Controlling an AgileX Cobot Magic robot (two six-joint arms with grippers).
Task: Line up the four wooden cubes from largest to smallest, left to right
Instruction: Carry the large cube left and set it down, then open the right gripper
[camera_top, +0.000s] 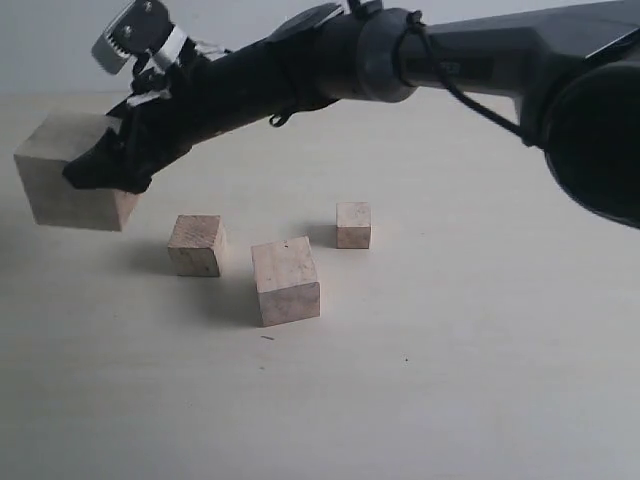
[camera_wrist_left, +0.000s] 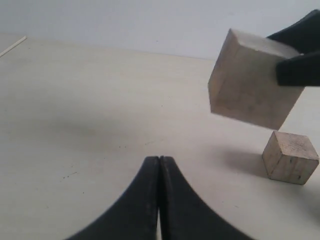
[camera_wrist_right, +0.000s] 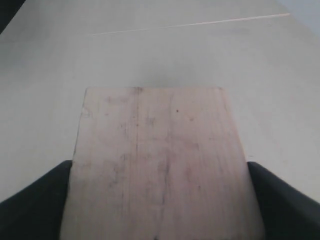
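The largest wooden cube (camera_top: 58, 178) hangs slightly tilted above the table at the far left, with my right gripper (camera_top: 104, 172) shut on it after reaching across from the right. It fills the right wrist view as the cube (camera_wrist_right: 159, 160) between the two black fingers (camera_wrist_right: 280, 200). The left wrist view shows this cube (camera_wrist_left: 247, 82) raised above the medium-small cube (camera_wrist_left: 290, 162). On the table stand the medium-small cube (camera_top: 196, 245), the second-largest cube (camera_top: 286, 281) and the smallest cube (camera_top: 353, 225). My left gripper (camera_wrist_left: 159, 160) is shut on nothing, high over bare table.
The pale table (camera_top: 460, 380) stretches in front of and to the right of the cubes. The right arm's black body (camera_top: 420, 60) spans the scene above the back of the table.
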